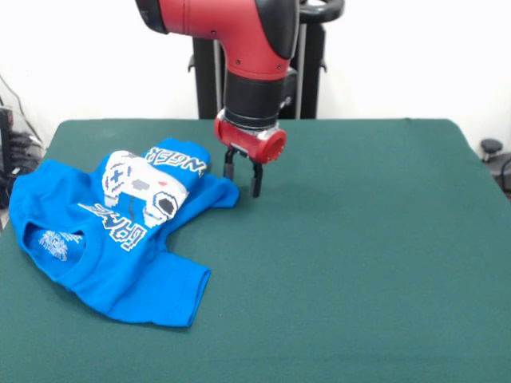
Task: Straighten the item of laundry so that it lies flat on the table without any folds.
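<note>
T-shirt (120, 239) is lying bunched at the table's (359, 263) left; your claw (242, 177) is hovering released beside it, flattening yet to begin.

Blue T-shirt (112, 255) — green table (359, 263)

Plain white wall (415, 56); cables (20, 148) at left edge.

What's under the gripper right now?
Bare table lies under the gripper; its fingers are open beside the T-shirt edge. Whether they touch cloth is unclear.
</note>
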Robot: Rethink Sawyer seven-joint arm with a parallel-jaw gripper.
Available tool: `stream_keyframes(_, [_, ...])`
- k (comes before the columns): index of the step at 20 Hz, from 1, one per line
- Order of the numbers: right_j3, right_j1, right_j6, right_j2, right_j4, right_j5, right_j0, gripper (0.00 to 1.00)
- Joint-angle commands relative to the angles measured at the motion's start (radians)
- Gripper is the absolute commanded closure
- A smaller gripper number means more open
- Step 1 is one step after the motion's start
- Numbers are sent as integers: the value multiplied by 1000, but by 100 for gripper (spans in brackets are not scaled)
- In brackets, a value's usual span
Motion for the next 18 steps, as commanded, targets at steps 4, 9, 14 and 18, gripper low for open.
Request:
stream_keyframes(4, [6, -62, 116, 26, 65, -2, 16, 0])
stream_keyframes(9, [14, -83, 114, 41, 69, 7, 13, 0])
stream_keyframes(14, [0, -78, 108, 49, 73, 14, 10, 0])
stream_keyframes(18, [-15, -52, 105, 40, 67, -5, 6, 0])
